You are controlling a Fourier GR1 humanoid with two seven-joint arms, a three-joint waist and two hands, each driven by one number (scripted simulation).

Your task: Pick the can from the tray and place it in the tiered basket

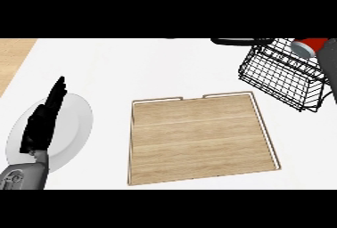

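Head view. Wooden tray (pixel 201 138) sits at centre of the white counter (pixel 132 67), nothing on its boards. The can is off it already.

At two o'clock from the tray: black wire tiered basket (pixel 283 75), tilted in the view, its upper rim running off toward one o'clock. The can (pixel 309 44), red with a pale end, shows at the basket's top right, at or just above the wire rim. A grey forearm (pixel 328 67) runs down the right edge beside it. The right hand itself is out of sight here, so whether its fingers are wrapped round the can I cannot tell. Nor can I tell if the can rests on a tier or hangs over one.

At nine o'clock from the tray: white plate (pixel 69 133), with the left hand (pixel 43 120) over it, fingers straight and pointing to twelve o'clock, holding nothing, resting.

Judgement: the lift and carry look done; what remains is setting the can down inside the basket, letting go, and drawing the arm clear.
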